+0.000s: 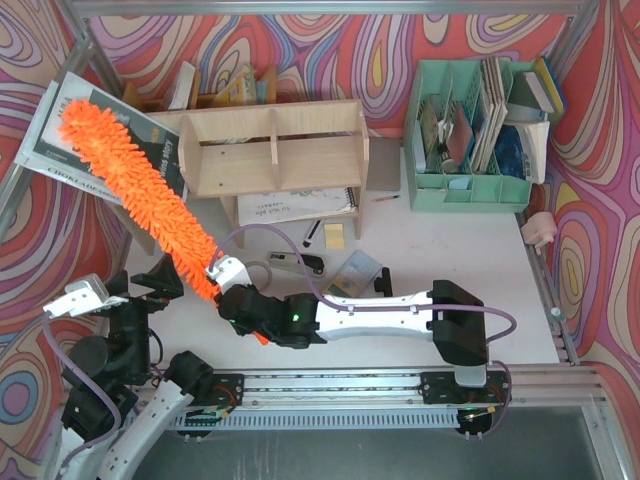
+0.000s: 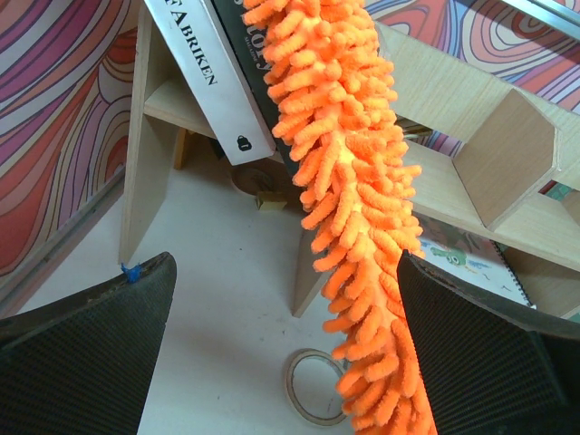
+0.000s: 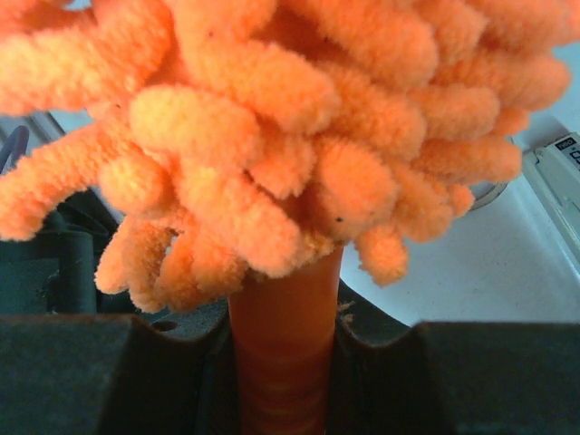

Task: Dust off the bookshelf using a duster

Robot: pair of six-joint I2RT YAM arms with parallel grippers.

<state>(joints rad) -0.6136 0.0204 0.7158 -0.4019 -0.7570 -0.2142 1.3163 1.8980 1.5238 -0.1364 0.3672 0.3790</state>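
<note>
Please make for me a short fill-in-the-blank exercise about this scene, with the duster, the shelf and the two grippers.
1. The right gripper is shut on the ___ of the duster.
2. The left gripper stands ___ and holds nothing.
3. The duster's fluffy head is ___ in colour.
4. In the top view, the green organiser stands to the ___ of the bookshelf.

Missing words: handle; open; orange; right

**Clutter around the table**

A mint-green organiser (image 1: 465,190) packed with books stands at the table's (image 1: 450,250) far right corner. A spiral notebook (image 1: 295,205), yellow sticky notes (image 1: 334,234) and a clear plastic box (image 1: 357,270) lie mid-table. A tape roll (image 2: 313,385) lies flat.
</note>
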